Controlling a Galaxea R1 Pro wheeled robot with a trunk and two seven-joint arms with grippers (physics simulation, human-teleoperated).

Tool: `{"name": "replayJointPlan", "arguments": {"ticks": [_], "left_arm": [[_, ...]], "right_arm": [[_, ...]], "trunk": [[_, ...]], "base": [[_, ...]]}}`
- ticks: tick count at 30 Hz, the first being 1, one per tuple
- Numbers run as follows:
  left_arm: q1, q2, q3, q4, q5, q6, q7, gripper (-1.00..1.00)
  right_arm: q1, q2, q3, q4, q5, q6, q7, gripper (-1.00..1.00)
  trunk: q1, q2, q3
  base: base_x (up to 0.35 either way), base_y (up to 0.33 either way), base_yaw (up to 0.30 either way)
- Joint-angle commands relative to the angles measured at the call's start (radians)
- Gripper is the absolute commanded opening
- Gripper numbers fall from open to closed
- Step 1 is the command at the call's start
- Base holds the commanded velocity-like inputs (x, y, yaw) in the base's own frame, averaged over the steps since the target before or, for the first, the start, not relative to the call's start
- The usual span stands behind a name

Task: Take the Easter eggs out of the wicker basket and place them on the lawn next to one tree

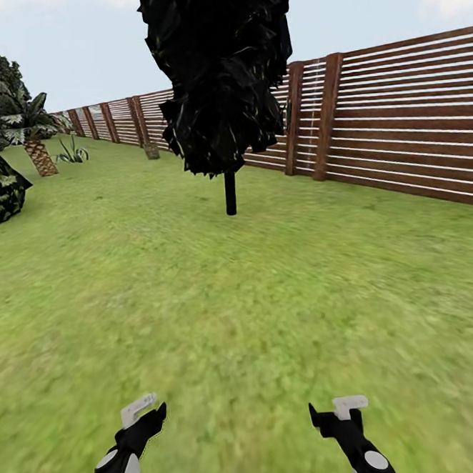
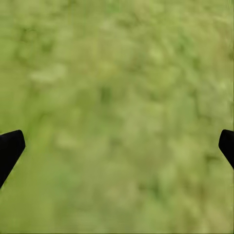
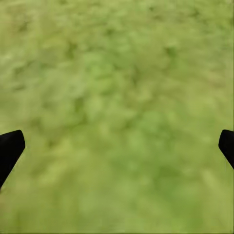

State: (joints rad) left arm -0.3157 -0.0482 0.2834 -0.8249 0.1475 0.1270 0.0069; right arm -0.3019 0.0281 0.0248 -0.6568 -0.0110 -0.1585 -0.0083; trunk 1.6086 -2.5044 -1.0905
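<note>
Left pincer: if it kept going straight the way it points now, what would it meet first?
The grass, it seems. The left pincer looks down on bare lawn, its two dark fingertips spread wide with nothing between them. How far off the ground lies is unclear.

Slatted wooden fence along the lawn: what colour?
Reddish-brown slats with pale gaps between them, clearest in the head view.

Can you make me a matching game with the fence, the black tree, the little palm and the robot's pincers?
Things:
1. fence
2. black tree
3. palm
4. left pincer and right pincer

Descriptions:
A. scaly brown trunk, far left
B. open, above the lawn
C. brown slats along the right
D. thin dark trunk, middle

Pairs: 1-C, 2-D, 3-A, 4-B
</note>
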Motion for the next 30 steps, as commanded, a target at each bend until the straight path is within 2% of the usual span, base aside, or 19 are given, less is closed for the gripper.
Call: {"name": "replayJointPlan", "arguments": {"ticks": [1, 30], "left_arm": [[0.000, -0.001, 0.002, -0.002, 0.010, 0.006, 0.001, 1.00], [0.000, -0.001, 0.003, -0.002, 0.010, 0.006, 0.001, 1.00]], "right_arm": [[0.000, 0.000, 0.001, 0.000, -0.001, -0.003, -0.001, 1.00], [0.000, 0.001, 0.001, 0.002, -0.001, -0.003, -0.001, 1.00]], "trunk": [[0.000, 0.000, 0.000], [0.000, 0.000, 0.011]], "base": [[0.336, 0.000, 0.287], [0.336, 0.000, 0.287]]}}
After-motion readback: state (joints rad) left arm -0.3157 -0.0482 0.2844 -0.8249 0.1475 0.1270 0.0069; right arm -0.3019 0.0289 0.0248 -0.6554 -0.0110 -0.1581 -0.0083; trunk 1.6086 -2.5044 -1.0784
